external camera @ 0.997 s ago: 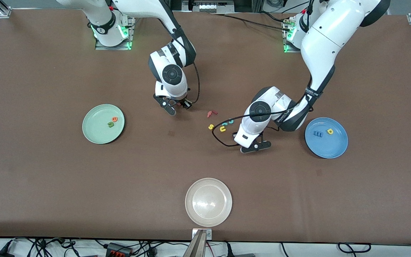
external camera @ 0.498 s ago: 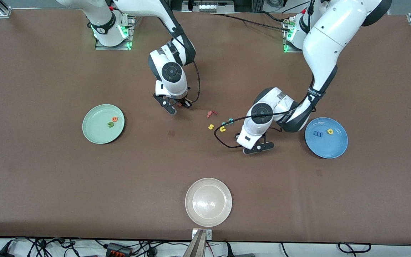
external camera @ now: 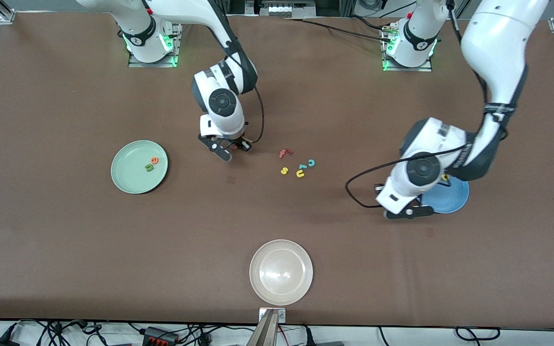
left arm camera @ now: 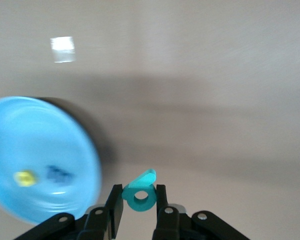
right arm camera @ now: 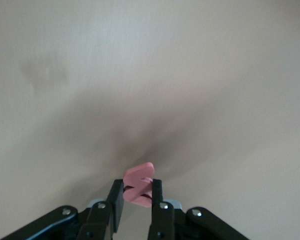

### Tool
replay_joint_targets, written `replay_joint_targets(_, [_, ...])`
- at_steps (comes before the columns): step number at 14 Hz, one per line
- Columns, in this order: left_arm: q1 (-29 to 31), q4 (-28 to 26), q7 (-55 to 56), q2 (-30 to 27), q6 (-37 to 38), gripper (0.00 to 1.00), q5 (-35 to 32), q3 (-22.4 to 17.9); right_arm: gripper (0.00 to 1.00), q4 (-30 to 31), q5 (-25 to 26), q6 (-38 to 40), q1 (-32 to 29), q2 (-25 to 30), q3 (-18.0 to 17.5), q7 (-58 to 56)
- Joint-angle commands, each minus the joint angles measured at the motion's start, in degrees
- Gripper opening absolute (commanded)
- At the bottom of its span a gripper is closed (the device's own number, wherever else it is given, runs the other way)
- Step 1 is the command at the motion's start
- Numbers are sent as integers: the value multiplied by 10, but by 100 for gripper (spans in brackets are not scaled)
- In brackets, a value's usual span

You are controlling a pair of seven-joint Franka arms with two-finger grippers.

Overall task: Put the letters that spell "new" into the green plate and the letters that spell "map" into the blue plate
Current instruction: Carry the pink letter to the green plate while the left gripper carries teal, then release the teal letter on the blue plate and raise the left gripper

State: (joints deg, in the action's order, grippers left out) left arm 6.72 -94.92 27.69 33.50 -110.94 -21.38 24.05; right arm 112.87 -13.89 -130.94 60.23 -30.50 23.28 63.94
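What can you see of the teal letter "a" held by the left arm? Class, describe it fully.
The teal letter "a" looks like soft foam, a round ring with a hole and a short tail above it. It is pinched between the two black fingers of the left tool, lifted off the table, touching nothing else. It hangs beside the blue plate, not yet over it.

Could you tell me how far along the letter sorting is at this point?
Done: the green n and orange e lie in the green plate, and the blue m and yellow p in the blue plate. In hand: the left gripper holds the teal a beside the blue plate; the right gripper holds the pink w over the table. Left: both drops.
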Motion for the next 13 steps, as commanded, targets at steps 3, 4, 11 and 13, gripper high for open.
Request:
replay_joint_targets(3, [103,-54,-128,-12,-1,19,-10,12,9,-34,41,159,-2,44,126,-207])
replay_joint_targets(4, [123,-64,-157,-12,-23,36,-10,12,9,-34,41,173,-8,45,148,-259])
replay_joint_targets(11, [153,-48,-227,-24,-28,100,-6,37,12,-8,33,177,-138,38,182,-550])
replay_joint_targets(13, [152,-15,-227,-33,7,100,-5,54,13,-8,29,149,-144,18,180,-555])
